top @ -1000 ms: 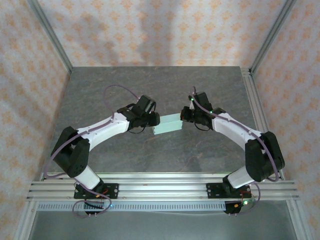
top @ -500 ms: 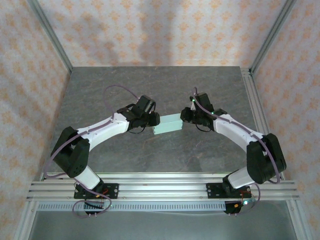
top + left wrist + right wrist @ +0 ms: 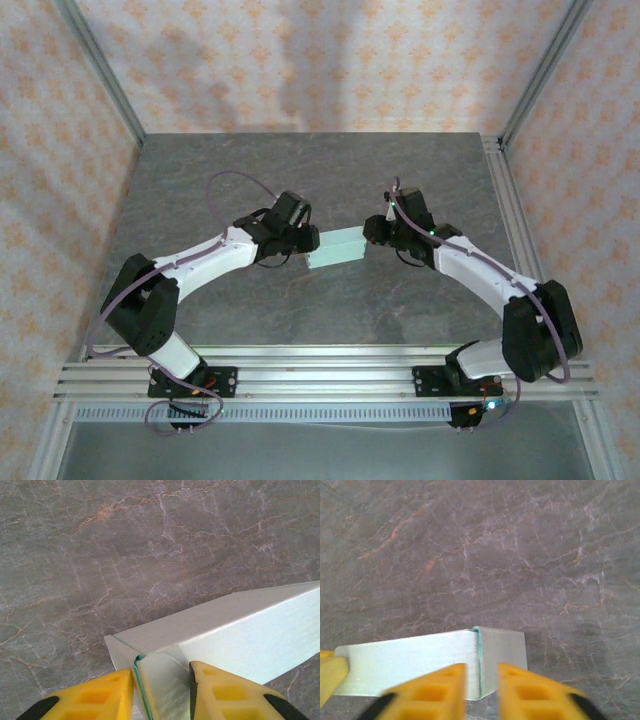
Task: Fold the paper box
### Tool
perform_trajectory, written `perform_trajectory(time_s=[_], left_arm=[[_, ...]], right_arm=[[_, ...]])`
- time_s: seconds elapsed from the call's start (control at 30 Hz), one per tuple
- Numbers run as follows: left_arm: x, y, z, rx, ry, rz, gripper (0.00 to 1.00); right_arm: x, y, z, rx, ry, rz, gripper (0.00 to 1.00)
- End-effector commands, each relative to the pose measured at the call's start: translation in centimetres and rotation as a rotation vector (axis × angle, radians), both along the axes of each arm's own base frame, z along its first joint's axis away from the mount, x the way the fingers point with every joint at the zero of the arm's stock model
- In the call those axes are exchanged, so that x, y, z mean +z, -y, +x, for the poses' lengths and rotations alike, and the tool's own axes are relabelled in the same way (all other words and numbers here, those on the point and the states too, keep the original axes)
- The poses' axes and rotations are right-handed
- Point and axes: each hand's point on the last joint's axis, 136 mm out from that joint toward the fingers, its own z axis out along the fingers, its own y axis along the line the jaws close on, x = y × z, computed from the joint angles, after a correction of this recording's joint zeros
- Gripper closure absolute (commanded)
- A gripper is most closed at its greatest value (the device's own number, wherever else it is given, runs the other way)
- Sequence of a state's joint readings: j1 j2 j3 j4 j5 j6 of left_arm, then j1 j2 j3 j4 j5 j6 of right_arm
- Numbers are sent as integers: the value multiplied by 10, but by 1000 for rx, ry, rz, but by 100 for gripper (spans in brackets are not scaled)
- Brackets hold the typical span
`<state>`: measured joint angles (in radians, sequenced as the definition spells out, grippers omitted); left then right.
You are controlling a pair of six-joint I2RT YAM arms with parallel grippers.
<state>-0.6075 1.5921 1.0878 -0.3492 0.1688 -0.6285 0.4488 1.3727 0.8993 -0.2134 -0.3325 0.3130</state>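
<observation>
The scene is lit evenly and softly from above, and no glare is seen on the table. A broad, faint shadow is thrown on the back wall. In the wrist views the stone veins are rendered sharply, while the yellow fingers at the lower edge are blurred. The paper box is nearly washed out on its bright face, and a dim shadow is cast beside it.

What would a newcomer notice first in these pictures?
A pale mint box stands out at the middle of the grey table. The left tool pinches one end flap. The right tool straddles the other end, jaws apart.
</observation>
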Motion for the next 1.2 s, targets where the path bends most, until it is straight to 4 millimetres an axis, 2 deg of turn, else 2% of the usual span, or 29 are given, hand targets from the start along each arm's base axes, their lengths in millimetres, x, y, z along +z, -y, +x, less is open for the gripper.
perform_trajectory(time_s=[0.0, 0.07, 0.17, 0.3, 0.4, 0.53, 0.63, 0.8, 1.0, 1.17], left_arm=[[-46, -25, -30, 5, -155, 122, 67], [-45, -26, -30, 9, -149, 122, 68], [-42, -28, -31, 13, -141, 120, 67], [-37, -27, -31, 12, -131, 110, 66], [-32, -26, -30, 9, -119, 101, 64], [-16, -24, -26, 7, -90, 82, 56], [-1, -23, -25, 14, -63, 60, 46], [15, -30, -26, 33, -29, 60, 41], [13, -31, -30, 51, -40, 28, 40], [-3, -29, -33, 49, -74, 34, 43]], right_arm=[[15, -5, 8, 32, 48, -44, 58], [7, -10, 8, 54, 25, -64, 49], [-8, -14, 7, 74, -20, -75, 44], [-30, -21, 1, 102, -86, -55, 43], [-46, -17, -4, 88, -130, -72, 43], [-62, -8, -10, 62, -171, -110, 52], [-69, -3, -14, 55, -196, -138, 55], [-73, -2, -14, 51, -207, -146, 58], [-75, -2, -13, 51, -213, -151, 58], [-73, -5, -13, 58, -213, -140, 58]])
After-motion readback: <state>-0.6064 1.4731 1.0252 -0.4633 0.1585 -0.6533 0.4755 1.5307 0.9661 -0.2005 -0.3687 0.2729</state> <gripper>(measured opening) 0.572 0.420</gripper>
